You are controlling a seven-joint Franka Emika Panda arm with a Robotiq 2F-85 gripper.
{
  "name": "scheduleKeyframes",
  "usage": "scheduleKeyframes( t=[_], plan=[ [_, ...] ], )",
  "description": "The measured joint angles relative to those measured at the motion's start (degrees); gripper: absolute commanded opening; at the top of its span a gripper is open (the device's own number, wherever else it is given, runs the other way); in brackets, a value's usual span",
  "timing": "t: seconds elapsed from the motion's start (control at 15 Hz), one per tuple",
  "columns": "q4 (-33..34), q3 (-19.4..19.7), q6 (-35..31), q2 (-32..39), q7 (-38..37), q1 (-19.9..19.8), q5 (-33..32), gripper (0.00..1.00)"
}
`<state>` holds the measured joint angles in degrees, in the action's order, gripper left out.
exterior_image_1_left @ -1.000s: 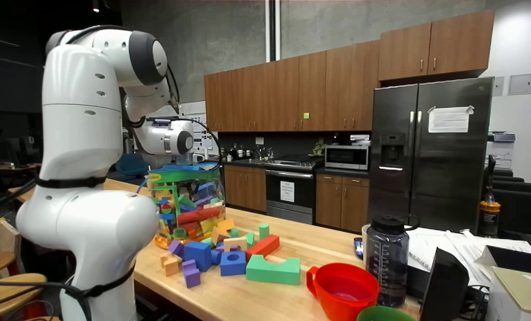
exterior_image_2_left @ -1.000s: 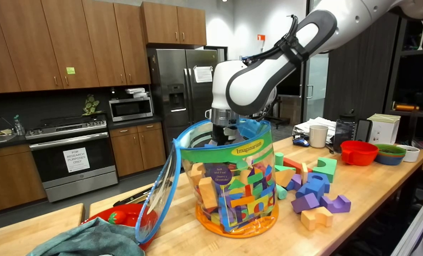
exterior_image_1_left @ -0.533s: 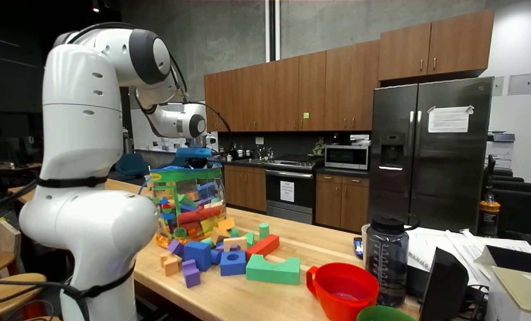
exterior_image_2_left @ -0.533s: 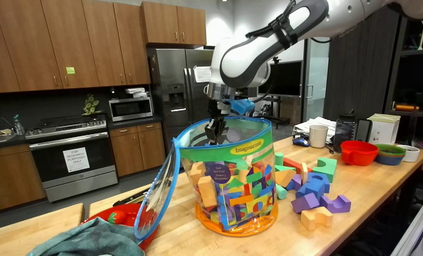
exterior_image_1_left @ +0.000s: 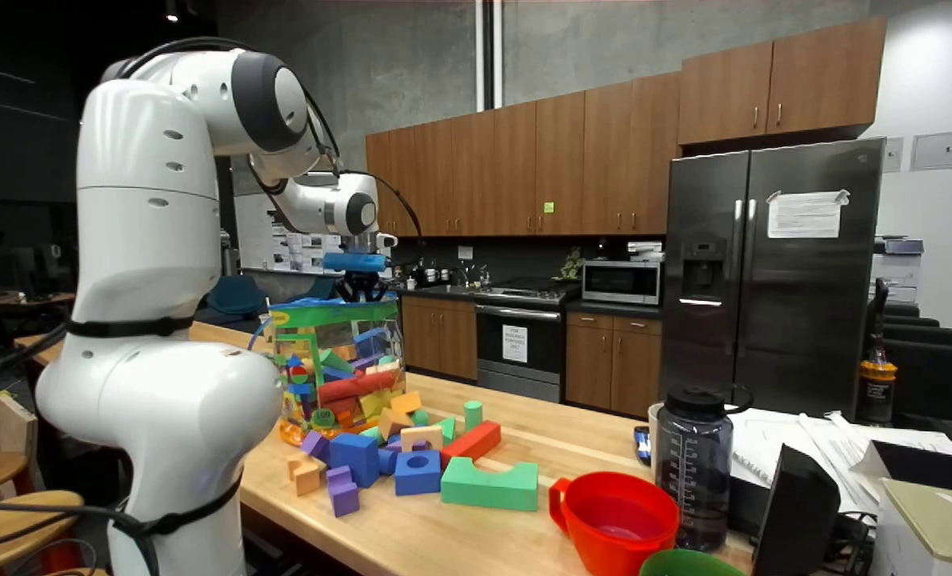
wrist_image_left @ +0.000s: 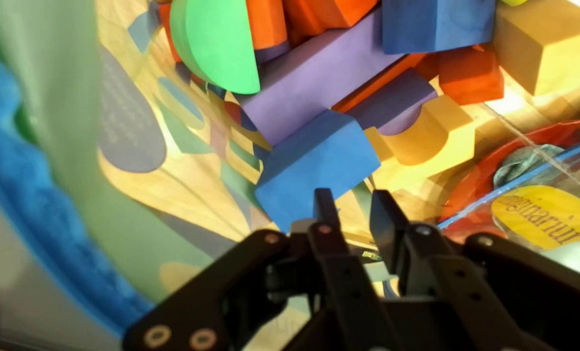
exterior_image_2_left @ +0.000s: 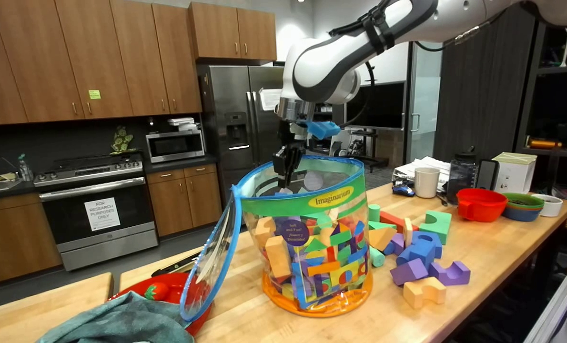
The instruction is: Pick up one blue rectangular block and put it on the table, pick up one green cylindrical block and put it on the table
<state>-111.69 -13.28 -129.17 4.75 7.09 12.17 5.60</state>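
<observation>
My gripper (wrist_image_left: 353,195) hangs at the mouth of a clear block bag, with its fingers apart and nothing between them. It also shows in both exterior views (exterior_image_1_left: 362,292) (exterior_image_2_left: 285,176). In the wrist view a blue block (wrist_image_left: 314,163) lies in the bag, below and beyond the left fingertip. A blue rectangular block (exterior_image_1_left: 354,458) stands on the pale wooden table (exterior_image_1_left: 436,536) among loose blocks. A green cylinder (exterior_image_1_left: 474,414) stands upright there and also shows in an exterior view (exterior_image_2_left: 374,213). Another green cylinder (exterior_image_2_left: 377,257) lies beside the bag.
The bag's green rim (exterior_image_2_left: 283,208) surrounds the gripper, and its lid (exterior_image_2_left: 217,257) hangs open. Inside are a green half-round block (wrist_image_left: 217,46) and a purple block (wrist_image_left: 319,73). A red cup (exterior_image_1_left: 616,520), a dark bottle (exterior_image_1_left: 694,464) and a red bowl (exterior_image_2_left: 202,286) stand on the table.
My gripper has risen from deep inside the bag to about its rim. In an exterior view it has also shifted slightly right. The loose blocks on the table have not moved.
</observation>
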Motion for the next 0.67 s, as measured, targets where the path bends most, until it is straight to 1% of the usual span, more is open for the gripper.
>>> scheduleKeyframes(
  t=[0.13,0.2,0.33,0.47,0.53,0.6,0.67],
  plan=[
    [0.00,-0.01,0.00,0.16,0.03,0.08,0.07,0.45],
    [0.00,-0.01,0.00,0.23,0.03,0.11,0.07,0.75],
    [-0.02,-0.01,0.00,0.31,0.04,0.19,0.07,0.77],
    [-0.16,-0.06,0.15,0.36,0.04,0.30,0.07,0.86],
    [-0.21,-0.08,0.42,0.36,0.04,0.34,0.07,0.93],
    [-0.23,-0.10,0.88,0.36,0.04,0.40,0.07,0.98],
    [-0.28,-0.10,1.33,0.36,0.03,0.49,0.07,1.00]
  ],
)
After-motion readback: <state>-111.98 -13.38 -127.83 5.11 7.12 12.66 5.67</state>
